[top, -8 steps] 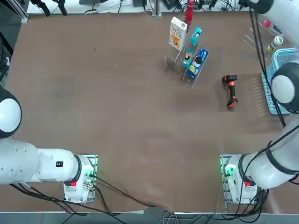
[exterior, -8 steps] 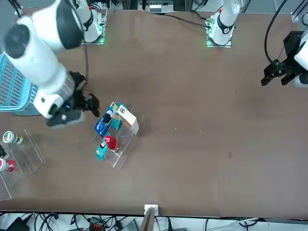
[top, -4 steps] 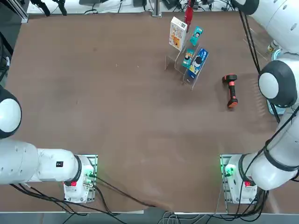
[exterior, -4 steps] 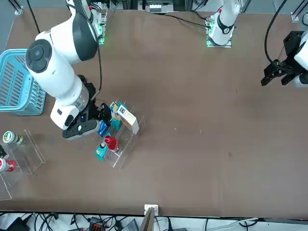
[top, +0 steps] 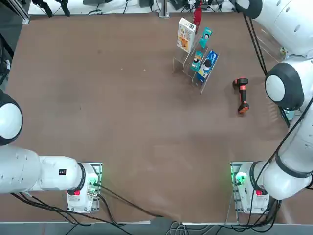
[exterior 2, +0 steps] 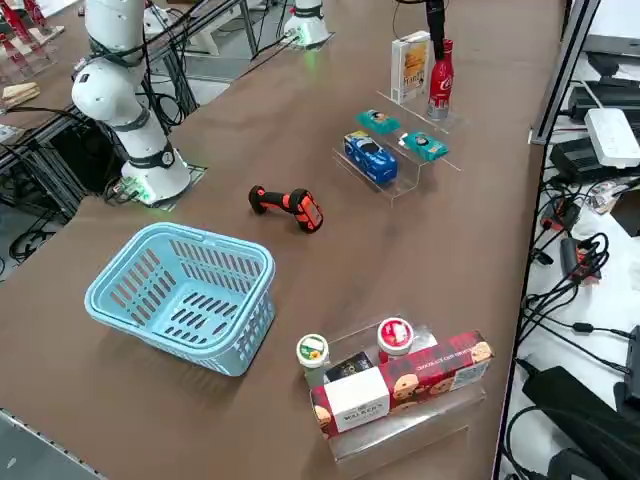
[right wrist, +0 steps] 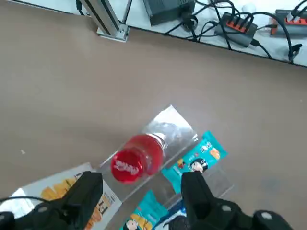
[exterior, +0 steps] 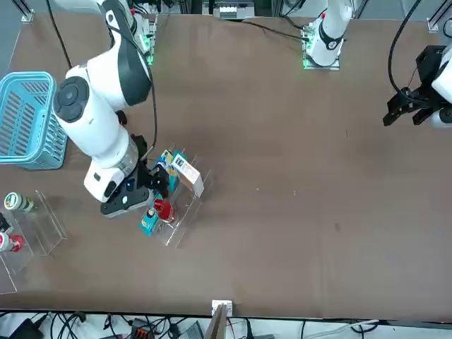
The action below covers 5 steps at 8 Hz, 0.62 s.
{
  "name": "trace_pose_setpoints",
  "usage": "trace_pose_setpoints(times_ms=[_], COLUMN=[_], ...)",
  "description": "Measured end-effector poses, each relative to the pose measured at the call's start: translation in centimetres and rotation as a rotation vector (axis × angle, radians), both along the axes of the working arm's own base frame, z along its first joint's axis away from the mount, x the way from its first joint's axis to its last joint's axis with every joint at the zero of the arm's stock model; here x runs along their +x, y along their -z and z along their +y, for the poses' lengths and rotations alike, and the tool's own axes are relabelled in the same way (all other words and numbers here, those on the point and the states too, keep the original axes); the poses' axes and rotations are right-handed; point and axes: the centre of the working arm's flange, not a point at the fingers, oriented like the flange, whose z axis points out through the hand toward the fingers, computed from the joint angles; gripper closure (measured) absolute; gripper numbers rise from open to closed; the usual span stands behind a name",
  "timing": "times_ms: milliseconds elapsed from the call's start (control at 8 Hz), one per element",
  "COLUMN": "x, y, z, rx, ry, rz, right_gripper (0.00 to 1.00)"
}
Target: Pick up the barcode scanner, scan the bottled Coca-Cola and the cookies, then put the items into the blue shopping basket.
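While the right gripper [right wrist: 139,201] hangs spread and empty over the display rack [exterior: 176,212], with the bottled Coca-Cola [right wrist: 136,160] and cookies [right wrist: 72,196] just below its fingertips, the barcode scanner [top: 241,95] lies well off to the side, untouched. Suggest backing away from the rack first, then aligning across the scanner's handle before descending.

A brown desk [top: 122,107] carries everything. Directly on it lie the barcode scanner [exterior 2: 287,204] on its side, the blue shopping basket [exterior 2: 184,293] near it, a clear stepped stand [exterior 2: 395,165] holding packets, the cookies [exterior 2: 410,66] and the bottled Coca-Cola [exterior 2: 439,80], and a second clear stand [exterior 2: 400,420] with a red biscuit box and two small bottles.
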Motion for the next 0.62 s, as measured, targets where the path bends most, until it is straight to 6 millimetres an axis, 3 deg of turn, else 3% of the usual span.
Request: trace_pose_setpoints(times_ms=[625], x=[1.2], y=[2.2], z=[0.7], rx=[0.013], ry=[0.004], rz=[-0.036], right_gripper=[0.02])
